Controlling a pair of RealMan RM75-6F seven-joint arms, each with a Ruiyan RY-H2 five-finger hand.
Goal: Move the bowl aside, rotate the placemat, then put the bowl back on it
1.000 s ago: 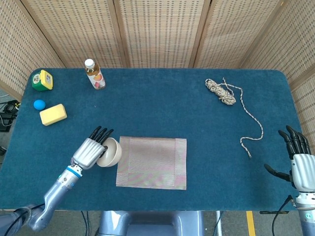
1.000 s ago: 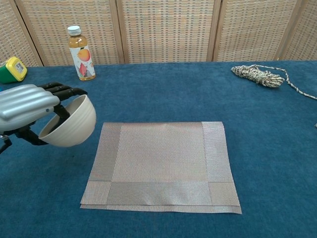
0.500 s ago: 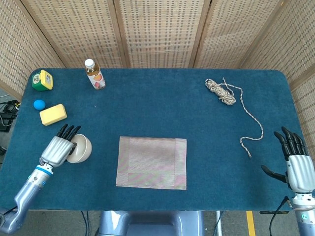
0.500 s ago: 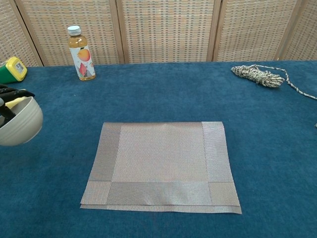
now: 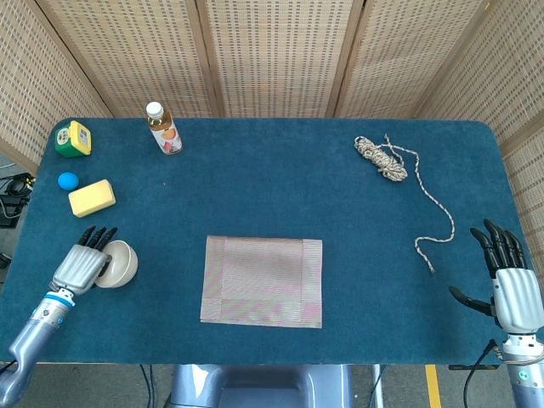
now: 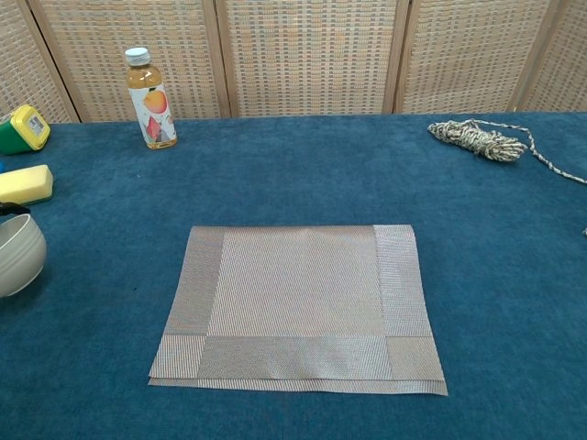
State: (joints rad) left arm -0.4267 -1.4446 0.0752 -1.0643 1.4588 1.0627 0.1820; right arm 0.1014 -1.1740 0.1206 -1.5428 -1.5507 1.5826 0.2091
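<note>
Since the frame a second earlier, the left hand [image 5: 78, 265] had carried the bowl [image 5: 117, 263] from the placemat's left edge out toward the lower left of the head view, and half a second earlier it was already most of the way there. The bowl now sat well apart from the placemat [image 5: 263, 281], near the left edge of the table [image 5: 280, 183], with the left hand's dark fingers [image 5: 95, 240] hooked over its rim and its silver back facing up, so the hand held it. The placemat lay flat at lower centre, unmoved.

The head view showed the whole left hand and forearm; the chest view caught only a sliver of the bowl [image 6: 18, 256] at its left edge with a dark fingertip just above, the hand itself cut off. The right hand [image 5: 508, 282] appeared only in the head view, at the lower right, above the table near its right edge, fingers spread apart and holding nothing.

A yellow sponge [image 5: 91, 197] and a blue ball [image 5: 67, 180] lay just above the bowl at middle left. A green-and-yellow tape measure [image 5: 73, 138] sat in the upper-left corner, a juice bottle [image 5: 163, 128] stood beside it, and a coiled rope [image 5: 382, 160] trailed down the upper right.
</note>
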